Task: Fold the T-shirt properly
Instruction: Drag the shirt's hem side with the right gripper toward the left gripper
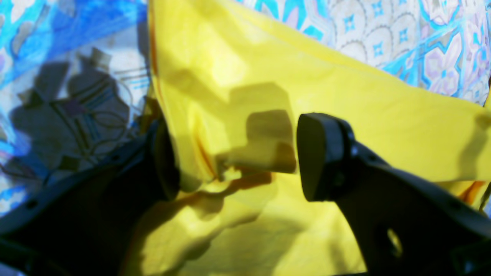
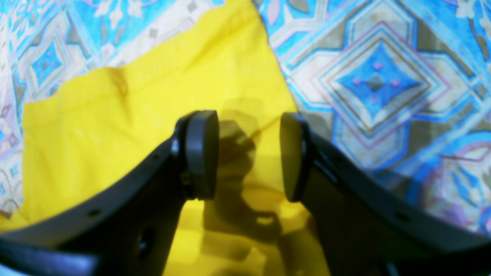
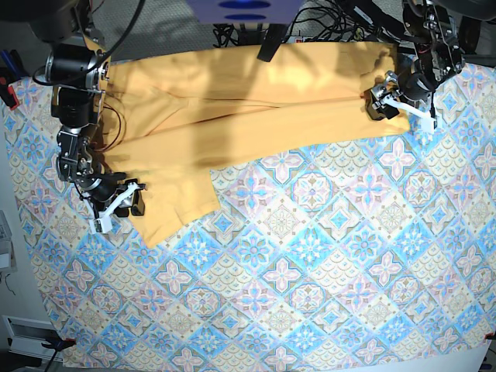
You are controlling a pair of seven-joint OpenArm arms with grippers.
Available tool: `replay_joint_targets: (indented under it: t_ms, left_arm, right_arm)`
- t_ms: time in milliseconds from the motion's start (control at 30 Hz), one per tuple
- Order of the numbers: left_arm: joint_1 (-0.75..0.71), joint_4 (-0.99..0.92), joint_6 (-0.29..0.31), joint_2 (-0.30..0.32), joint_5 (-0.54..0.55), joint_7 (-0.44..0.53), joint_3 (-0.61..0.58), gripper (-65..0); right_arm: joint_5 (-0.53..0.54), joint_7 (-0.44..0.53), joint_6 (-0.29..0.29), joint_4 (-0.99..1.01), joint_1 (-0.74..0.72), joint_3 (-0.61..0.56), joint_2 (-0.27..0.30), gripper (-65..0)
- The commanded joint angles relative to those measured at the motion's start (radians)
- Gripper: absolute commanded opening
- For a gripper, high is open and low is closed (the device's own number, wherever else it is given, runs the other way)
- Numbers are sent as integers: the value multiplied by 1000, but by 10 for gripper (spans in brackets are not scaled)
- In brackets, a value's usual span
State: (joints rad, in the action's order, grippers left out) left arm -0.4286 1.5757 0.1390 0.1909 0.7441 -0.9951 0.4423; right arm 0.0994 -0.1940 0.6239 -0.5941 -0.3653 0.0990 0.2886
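T-shirt lies spread along the far side of the counter, on the tile-patterned tablecloth. A long band runs left to right; a flap hangs toward the near-left corner. No lettering shows on the upturned face.

Left gripper sits at the shirt's right end, jaws spread wide. Bunched yellow cloth lies between the pads, one pad against a fold, nothing pinched. Right gripper hovers over the near-left flap's edge, jaws apart, cloth below them, not gripped.

Handling, as I judge it: soft, light cotton, limp, no stiffness to hold a crease. It will drape and drag on the tablecloth and wrinkle readily. Layers may separate if only the top one is caught. Best holds look like hems and corners, where seams give the pads some bulk: the near-left flap's corner and the right-hand end.

No containers in view.
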Motion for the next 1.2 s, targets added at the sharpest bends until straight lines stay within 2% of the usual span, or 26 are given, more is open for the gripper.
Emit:
replay_joint_targets:
  t_ms: [0, 133, 500, 567, 700, 900, 1033, 1100, 1167]
  left_arm:
    - [-16, -2, -23, 9, -11, -32, 5, -196]
    - [-16, -2, -23, 12, 56, -32, 5, -195]
    - [-16, -2, -23, 12, 144, -32, 5, -197]
    - [-16, -2, -23, 12, 150, -32, 5, -197]
    - [-16, -2, -23, 12, 150, -32, 5, -197]
    - [-13, -2, -23, 12, 150, -32, 5, -197]
    - [-13, -2, -23, 12, 145, -26, 5, -197]
    - [-11, -2, -23, 12, 144, -26, 5, -197]
    - [-9, -2, -23, 12, 144, -26, 5, -197]
  right_arm:
    - [10, 26, 0, -11, -27, 5, 25, -395]
    - [10, 41, -2, -11, -28, 5, 30, -395]
    - [9, 46, -2, 23, -24, -26, 30, -400]
    - [9, 44, 0, 29, -24, -75, 30, -422]
    - [10, 44, 3, 29, -21, -186, 30, -531]
    - [15, 44, 3, 21, -21, -212, 30, -648]
    - [18, 44, 3, -43, -2, -207, 33, -649]
    - [18, 40, 3, -115, 36, -161, 48, -649]
    - [18, -20, 3, -208, 75, -100, 50, -649]
